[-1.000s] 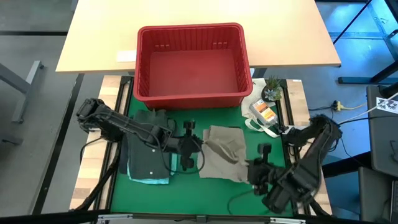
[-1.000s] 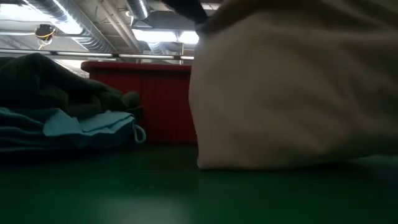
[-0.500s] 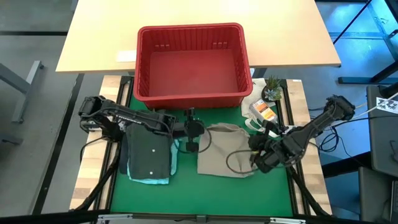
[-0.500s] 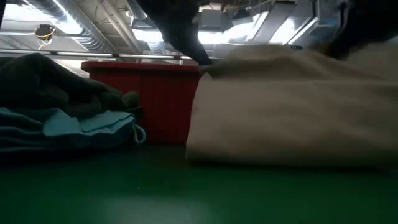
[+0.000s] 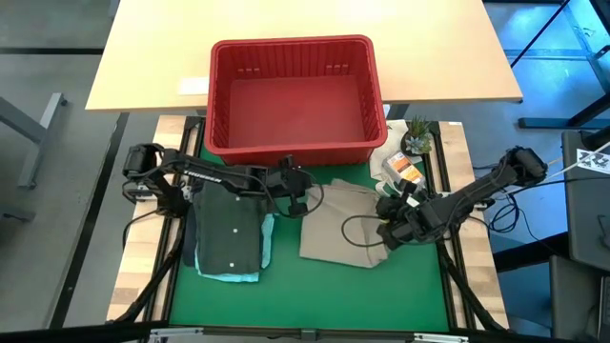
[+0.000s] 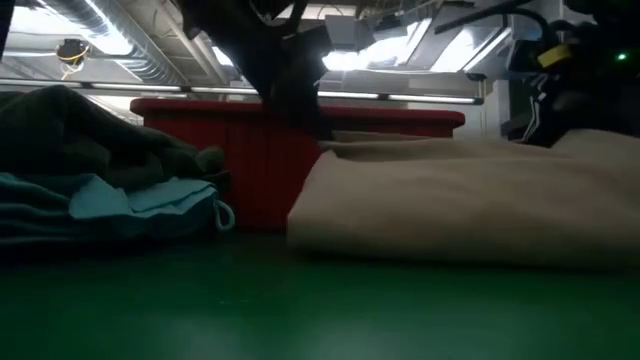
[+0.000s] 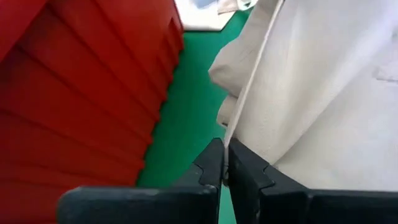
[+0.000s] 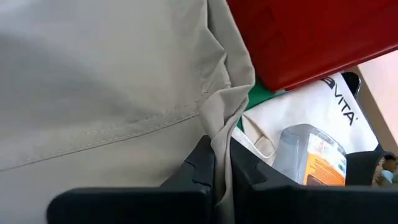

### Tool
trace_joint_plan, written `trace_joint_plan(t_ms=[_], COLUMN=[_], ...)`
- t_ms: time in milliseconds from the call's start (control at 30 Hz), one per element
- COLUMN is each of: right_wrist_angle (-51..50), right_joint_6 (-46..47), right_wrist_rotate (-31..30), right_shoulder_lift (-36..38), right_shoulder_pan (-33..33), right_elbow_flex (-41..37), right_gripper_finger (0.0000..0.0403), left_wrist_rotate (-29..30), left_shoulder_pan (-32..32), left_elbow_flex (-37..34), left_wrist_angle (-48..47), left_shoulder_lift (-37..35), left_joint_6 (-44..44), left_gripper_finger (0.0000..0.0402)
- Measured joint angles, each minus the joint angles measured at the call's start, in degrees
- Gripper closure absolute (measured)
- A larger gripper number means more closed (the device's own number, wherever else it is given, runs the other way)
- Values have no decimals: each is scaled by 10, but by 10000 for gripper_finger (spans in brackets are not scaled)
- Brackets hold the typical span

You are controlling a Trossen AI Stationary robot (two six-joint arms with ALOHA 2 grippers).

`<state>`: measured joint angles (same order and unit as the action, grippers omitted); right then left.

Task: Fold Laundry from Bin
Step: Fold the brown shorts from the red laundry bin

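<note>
Cloth had flattened since half a second before: the beige-tan garment (image 5: 345,226), which then stood bunched and high in the low view, now lay spread low on the green mat (image 5: 286,286) just in front of the red bin (image 5: 292,93), its far edge drawn closer to the bin's front wall. The left gripper (image 5: 298,191) had moved toward the bin with it, and the right gripper (image 5: 389,211) had come in closer to the bin as well.

The left gripper sat at the garment's far left corner, close beside the bin's front wall, fingers closed tight on a thin seam of the fabric (image 7: 323,93). The right gripper sat at the garment's far right corner, by the bin's right front corner, fingers pinched shut on a gathered fold of the hem (image 8: 106,93). The garment hung between the two grippers and ran out from them away from the bin.

Its long axis lay roughly parallel to the bin's front wall, the pinched edge facing the bin and the free edge pointing away from it.

A folded stack, a dark garment (image 5: 232,232) over a light teal one (image 5: 229,274), lay left of the beige piece, in front of the bin's left end. A white bag (image 5: 393,157) lay off the bin's right front corner
</note>
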<state>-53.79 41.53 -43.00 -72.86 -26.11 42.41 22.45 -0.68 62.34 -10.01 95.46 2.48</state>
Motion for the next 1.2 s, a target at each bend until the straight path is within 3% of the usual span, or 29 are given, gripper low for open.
trace_joint_plan(t_ms=[300, 533, 667, 933, 1200], right_wrist_angle=[-4, -3, -2, -3, -58], right_joint_6=[-3, -24, -30, -29, -30], right_wrist_rotate=[12, 80, 96, 96, 137], right_shoulder_lift=[0, 0, 0, 0, -1], right_shoulder_pan=[39, 75, 92, 113, 111], right_elbow_flex=[0, 0, 0, 0, 64], right_gripper_finger=[388, 381, 339, 234, 220], left_wrist_rotate=[19, 20, 16, -72, -71], left_shoulder_pan=[-12, -10, -10, -4, 22], left_elbow_flex=[-1, -1, -1, -1, -1], left_wrist_angle=[4, 4, 3, 4, 6], left_shoulder_lift=[0, 0, 0, 0, 0], left_joint_6=[4, 5, 5, 6, 2], left_gripper_finger=[342, 296, 266, 235, 234])
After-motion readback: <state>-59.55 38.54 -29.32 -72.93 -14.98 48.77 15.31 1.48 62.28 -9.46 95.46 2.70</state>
